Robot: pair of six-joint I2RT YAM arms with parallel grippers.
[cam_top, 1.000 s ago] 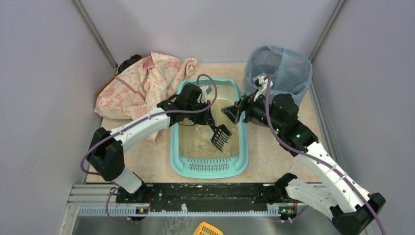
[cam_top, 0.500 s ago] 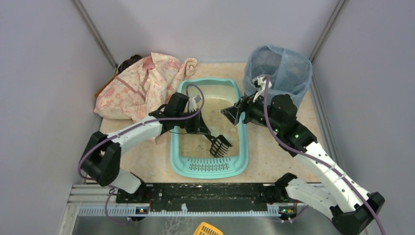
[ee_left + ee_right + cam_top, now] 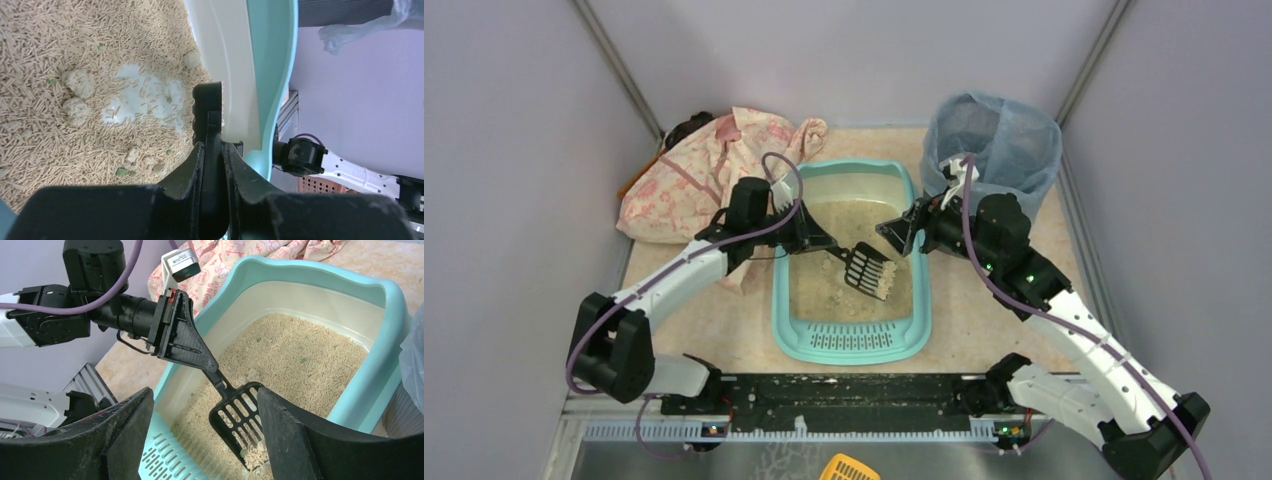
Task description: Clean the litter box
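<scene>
Overhead, the litter box point(image 3: 779, 300) lay mid-table, its long axis running near-to-far, grille toward the arm bases; the left gripper point(image 3: 819, 240) pinched a black scoop point(image 3: 871, 270) over its litter. Left wrist: jaws clamped the handle. Right wrist: the right gripper point(image 3: 205, 395) hung spread above the box; a white tag point(image 3: 180, 264) was unreadable

You have open litter point(image 3: 849, 215) at the far end of the litter box point(image 3: 778, 300). Its middle is blocked by the scoop point(image 3: 870, 270), slanting in over the left rim from the left gripper point(image 3: 822, 242) clamped on its handle. Your right gripper point(image 3: 902, 232) hangs spread over the right rim, with the bin point(image 3: 992, 140) close behind it. The cloth point(image 3: 704, 175) crowds the far-left corner. Bare table point(image 3: 724, 330) lies near left of the box.
</scene>
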